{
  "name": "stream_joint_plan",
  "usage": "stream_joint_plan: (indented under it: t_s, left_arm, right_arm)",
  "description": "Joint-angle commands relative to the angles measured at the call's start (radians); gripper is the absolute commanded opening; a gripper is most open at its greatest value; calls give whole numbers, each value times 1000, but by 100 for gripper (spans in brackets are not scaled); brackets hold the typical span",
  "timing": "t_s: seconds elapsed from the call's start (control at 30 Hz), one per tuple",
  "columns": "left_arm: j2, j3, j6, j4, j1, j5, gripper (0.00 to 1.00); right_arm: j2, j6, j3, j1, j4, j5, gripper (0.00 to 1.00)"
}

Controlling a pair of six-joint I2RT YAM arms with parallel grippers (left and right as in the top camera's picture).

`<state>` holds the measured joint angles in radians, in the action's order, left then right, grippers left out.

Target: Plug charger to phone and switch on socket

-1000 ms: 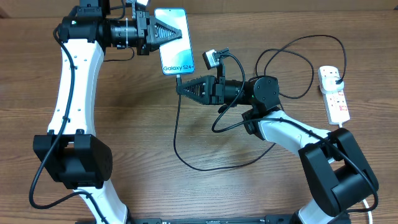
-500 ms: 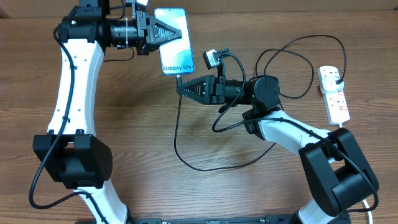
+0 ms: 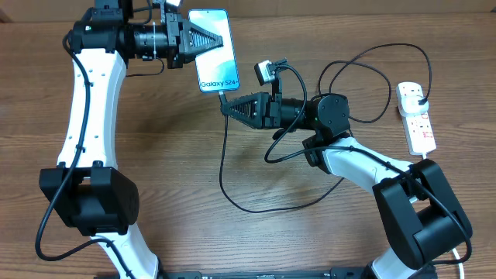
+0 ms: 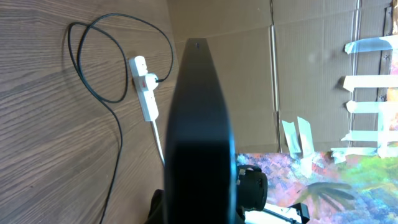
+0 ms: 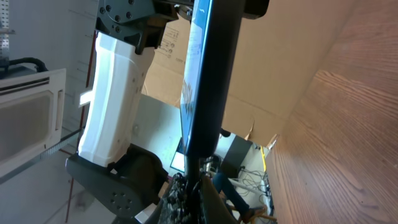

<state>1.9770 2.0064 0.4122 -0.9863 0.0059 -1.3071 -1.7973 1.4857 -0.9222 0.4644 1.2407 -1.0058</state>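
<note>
Phone (image 3: 218,68) is clamped in the left pincer (image 3: 214,40), whose fingers are closed across its upper half from the side. Its pale screen faces up, and the dark "Galaxy" lettering sits at the end farther from that pincer. In the right wrist view the phone (image 5: 208,81) shows edge-on, held clear of the bench (image 5: 348,137), with the left arm's white casing (image 5: 115,93) just behind it.

Right pincer (image 3: 226,108) sits just beyond the phone's lettered end, pointing across it, well apart from the left pincer. Its fingers are closed, pinching the charger (image 3: 221,163) where the thin black cable meets the phone's edge. The connector tip itself is too small to tell whether it is seated. From this pincer the cable drops away, sweeps in a wide loop under the right arm and climbs toward the far side of the bench (image 3: 170,116).

Socket (image 3: 416,118) lies flat on the bench, far behind the right pincer, out past that arm's elbow. The charger's white plug sits in the outlet at one end, and a white cord trails from the other. From the left pincer's own camera the phone (image 4: 199,124) is a dark slab filling the middle, and beyond it lie the socket (image 4: 144,87) and the charger's loops (image 4: 93,62).
</note>
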Motion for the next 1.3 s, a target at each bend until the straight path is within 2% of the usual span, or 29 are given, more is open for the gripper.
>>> stream_joint_plan:
  t_s: [0.0,0.63,0.7,0.73,0.83,0.87,0.93,1.0,1.2,1.27]
  left_arm:
    - [-19,18,-9,4,-17,-14,4]
    - [-19,18,-84,-41,-42,2,4]
    - [-19,18,-84,-41,-42,2,4]
    - [-19,18,-83,-41,-42,2,4]
    - [-19,18,-84,-40,-38,2,4]
    - [-19,18,-84,-40,-36,2,4]
    - [-19,18,-84,-40,-28,2,4]
    - [-19,18,-84,-41,-16,3,4]
    - [-19,18,-83,-57,25,16,4]
    - [-19,18,-82,-68,34,25,4]
  right_arm:
    - [2,7,-29,-15,4,45,4]
    - [2,7,-29,-15,4,93,4]
    - [2,7,-29,-15,4,90,16]
    - [2,7,-29,-15,4,88,29]
    - [2,7,-29,-15,4,77,83]
    - [2,7,-29,-15,5,71,90]
    - [2,7,-29,-15,5,62,97]
    - [2,7,-29,-15,5,62,100]
    - [2,6,-29,-37,-3,62,100]
    - [2,0,-29,-55,-53,61,100]
